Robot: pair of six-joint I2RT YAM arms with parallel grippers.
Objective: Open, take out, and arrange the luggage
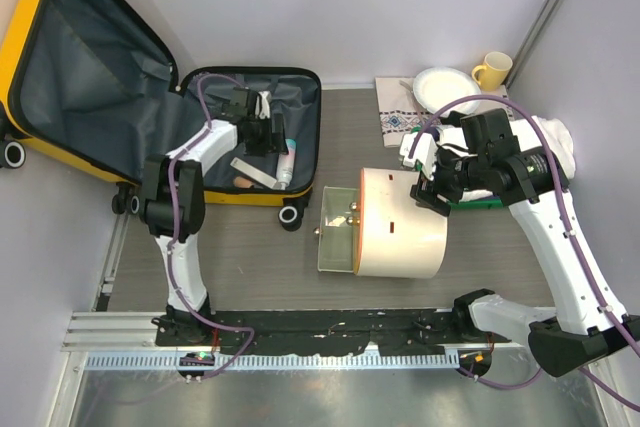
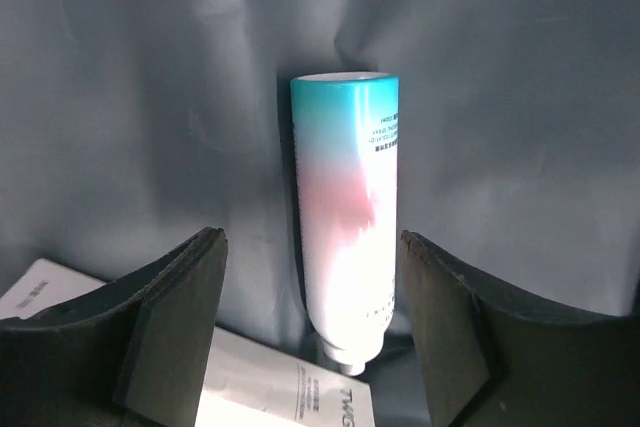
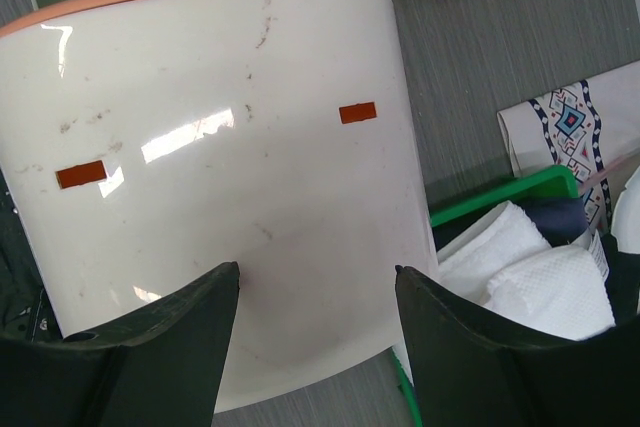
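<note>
- Got the luggage point(image 1: 90, 72) flopped open at the far left of the tabletop point(image 1: 260, 267), lid tipped back, grey lining showing.
- Peeking past the left claw point(image 2: 310, 247): spread wide either side of a teal-pink-white tube point(image 2: 345, 207) on that lining, gaps on both sides, gripping nothing.
- Can't read the tiny print on the tube, way too small.
- Can just make out what looks like "TWG" on the white box point(image 2: 280, 387) beside the tube's cap.
- Same deal with the right claw point(image 3: 318, 282): spread open over a cream cylinder point(image 3: 220, 167), holding nothing.
- Found only blank orange stickers point(image 3: 357, 113) on that one, zero text.
</note>
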